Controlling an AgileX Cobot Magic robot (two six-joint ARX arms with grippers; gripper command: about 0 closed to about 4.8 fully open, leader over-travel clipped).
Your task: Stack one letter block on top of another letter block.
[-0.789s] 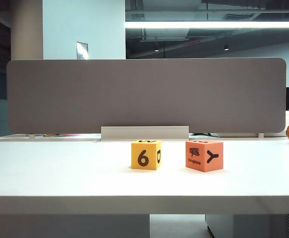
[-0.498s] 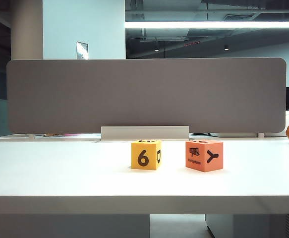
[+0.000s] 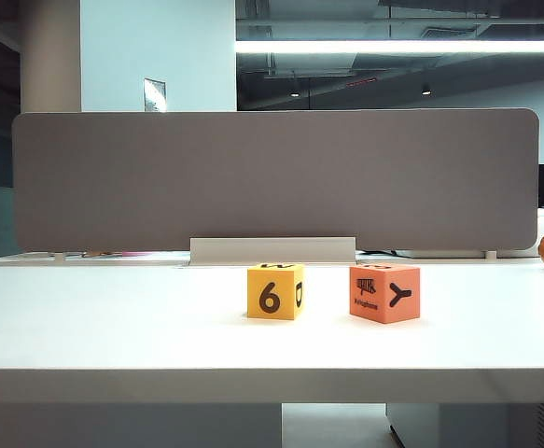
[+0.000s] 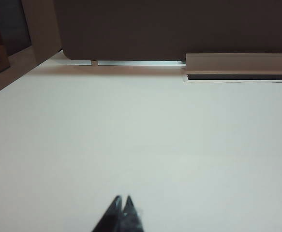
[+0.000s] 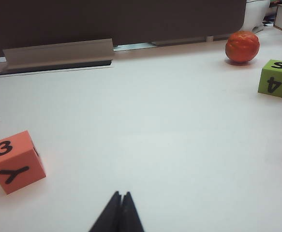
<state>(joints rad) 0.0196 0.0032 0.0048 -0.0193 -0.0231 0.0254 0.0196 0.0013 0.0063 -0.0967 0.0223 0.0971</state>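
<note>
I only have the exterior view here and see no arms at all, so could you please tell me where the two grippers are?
Observer: The right gripper is shut and empty, low over the table, with the orange-red Y block off to one side ahead of it.
Operator: Thank you. And the left one?
Observer: The left gripper looks shut too, with only bare table ahead of it; no block shows in its view.
Operator: Is anything else near the right arm?
Observer: Yes, a green block marked S and 4 sits beside the orange ball, apart from it.
</note>
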